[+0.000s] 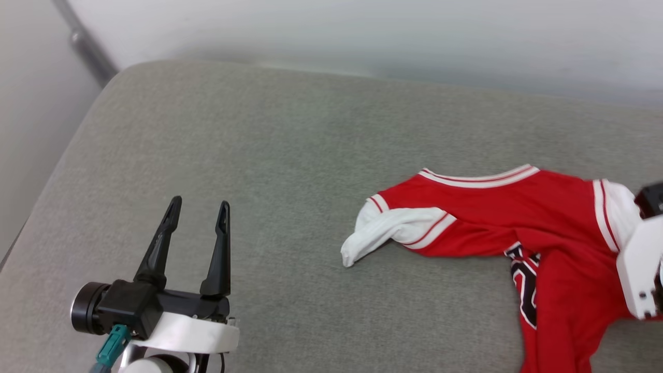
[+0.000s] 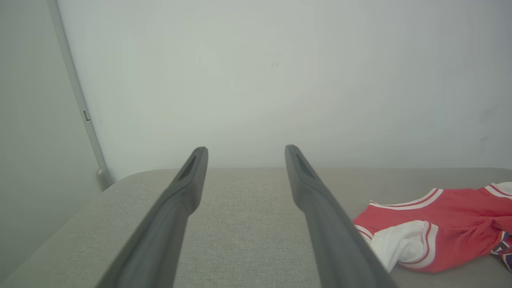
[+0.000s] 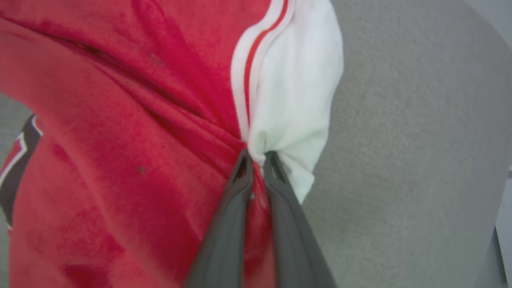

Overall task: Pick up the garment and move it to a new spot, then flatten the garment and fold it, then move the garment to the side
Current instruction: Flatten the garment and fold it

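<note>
The garment (image 1: 497, 212) is a red jersey with white sleeves, striped trim and black white-edged lettering, lying rumpled on the right of the grey cushion (image 1: 290, 155). In the right wrist view my right gripper (image 3: 258, 158) is shut on the garment (image 3: 132, 120), pinching the cloth where its red body meets a white sleeve. The pale right wrist (image 1: 642, 264) shows at the head view's right edge, over that sleeve. My left gripper (image 1: 199, 207) stands open at the lower left, well clear of the garment (image 2: 436, 228), with nothing between its fingers (image 2: 188, 188).
The cushion's rounded left edge (image 1: 67, 155) drops off toward a pale wall and a grey metal rail (image 1: 85, 44). A pale wall (image 1: 362, 31) runs behind the cushion's back edge. Bare grey fabric lies between the left gripper and the garment.
</note>
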